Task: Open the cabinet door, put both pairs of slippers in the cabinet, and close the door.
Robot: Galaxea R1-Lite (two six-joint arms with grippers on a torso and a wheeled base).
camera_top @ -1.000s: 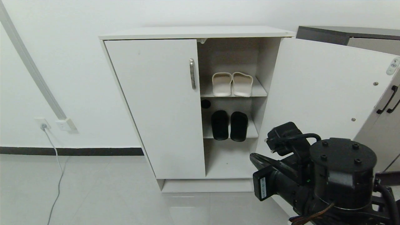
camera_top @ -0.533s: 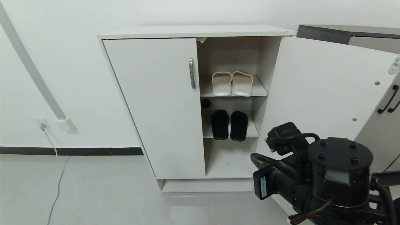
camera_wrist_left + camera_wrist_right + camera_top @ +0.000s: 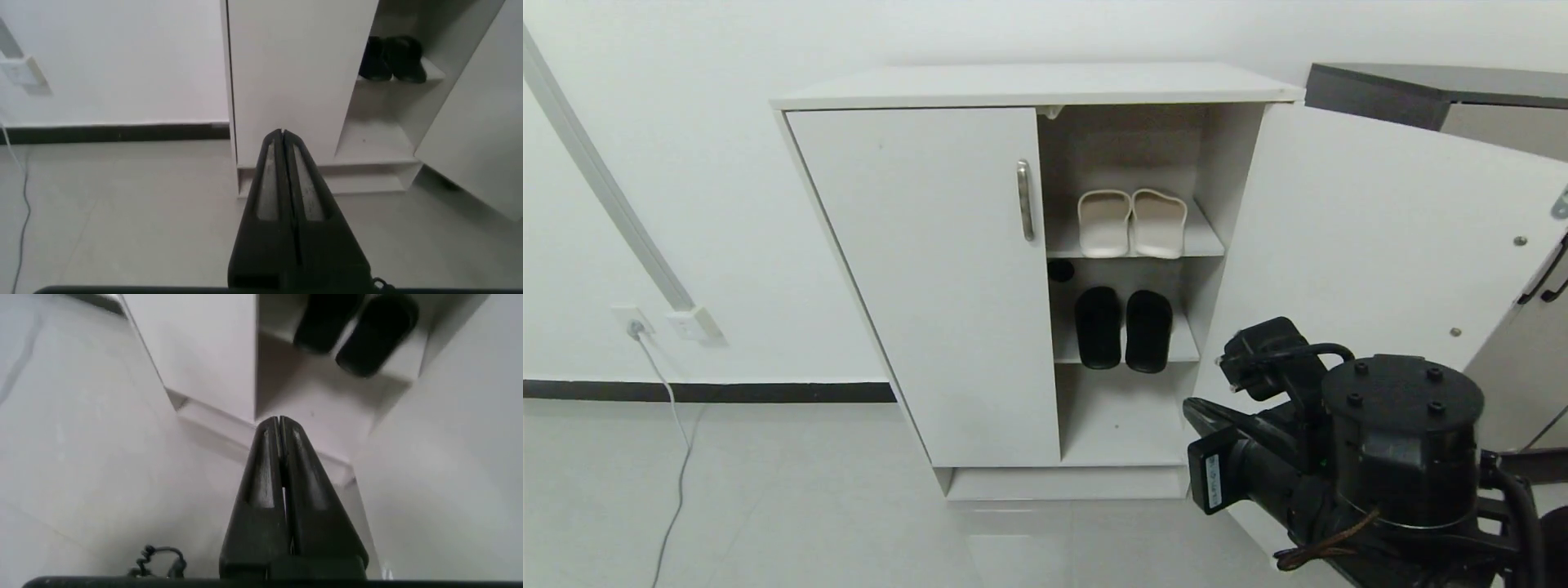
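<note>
The white cabinet (image 3: 1029,82) has its left door (image 3: 931,278) closed and its right door (image 3: 1364,245) swung wide open. A white pair of slippers (image 3: 1131,222) lies on the upper shelf. A black pair (image 3: 1123,327) lies on the shelf below, also seen in the left wrist view (image 3: 392,59) and the right wrist view (image 3: 359,327). My right gripper (image 3: 279,423) is shut and holds nothing, low in front of the open compartment beside the open door. My left gripper (image 3: 282,135) is shut and holds nothing, above the floor in front of the closed door.
A grey cabinet (image 3: 1486,106) stands right behind the open door. A wall socket (image 3: 633,331) with a cable (image 3: 674,457) trailing over the floor is at the far left. Open tiled floor (image 3: 809,506) lies before the cabinet.
The whole head picture has shifted slightly, so the camera moved. Slippers, doors and both shut grippers stand as before.
</note>
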